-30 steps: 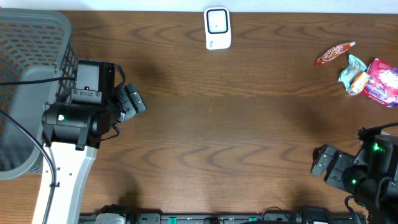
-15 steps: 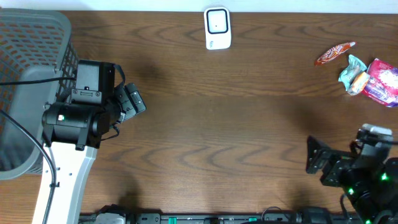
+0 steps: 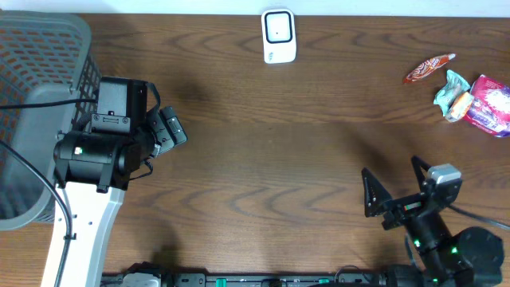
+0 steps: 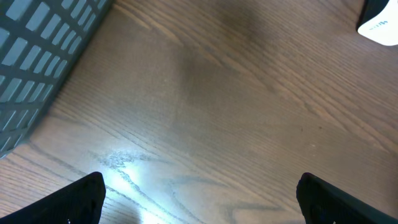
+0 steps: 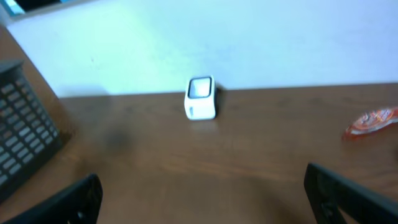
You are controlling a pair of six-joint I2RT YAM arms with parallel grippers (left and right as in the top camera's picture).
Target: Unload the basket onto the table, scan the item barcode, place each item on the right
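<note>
Brown table (image 3: 279, 159): left end effector (image 4: 200, 198) and right end effector (image 3: 393, 187) spread wide; purple packet (image 3: 492, 105) cropped at edge.

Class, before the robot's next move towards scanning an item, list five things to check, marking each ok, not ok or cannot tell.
1. Right tool open and empty: ok.
2. Left tool open and empty: ok.
3. Scanner standing, nothing in front of it: ok.
4. Red wrapper lying free, nothing on it: ok.
5. Barcode on the red wrapper facing up: cannot tell.
</note>
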